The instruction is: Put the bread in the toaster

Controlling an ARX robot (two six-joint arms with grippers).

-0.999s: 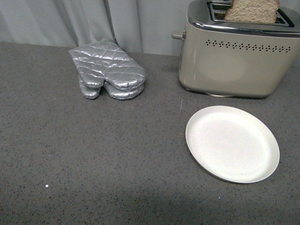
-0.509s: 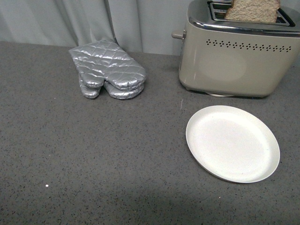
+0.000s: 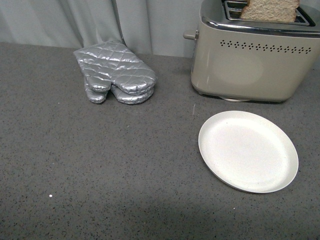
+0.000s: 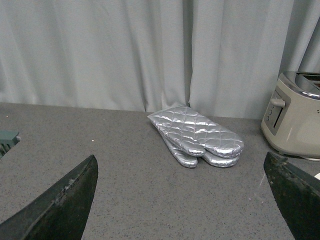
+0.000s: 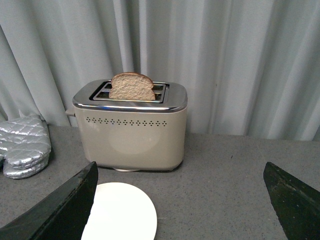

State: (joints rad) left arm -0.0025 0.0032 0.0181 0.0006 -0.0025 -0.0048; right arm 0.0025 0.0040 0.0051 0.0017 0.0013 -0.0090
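Bread point(image 3: 270, 10) stands upright in the near slot of the toaster point(image 3: 250, 62), its top half poking above the chrome rim — that is what we see from the front. Before the toaster lies a round white plate point(image 3: 248, 152), bare, and well to the left a quilted silver oven mitt point(image 3: 115, 75) rests against the grey curtain point(image 3: 100, 22). Neither arm shows here.

From the left wrist we see the left gripper point(image 4: 182, 200) with its dark fingers point(image 4: 60, 200) spread wide, nothing between them; the mitt point(image 4: 197, 135) lies beyond, the toaster point(image 4: 295, 117) at the edge.

From the right wrist the right gripper point(image 5: 182, 200) gapes just as wide and empty — the bread point(image 5: 132, 87) sits in the toaster point(image 5: 131, 127), the plate point(image 5: 122, 212) just before it.
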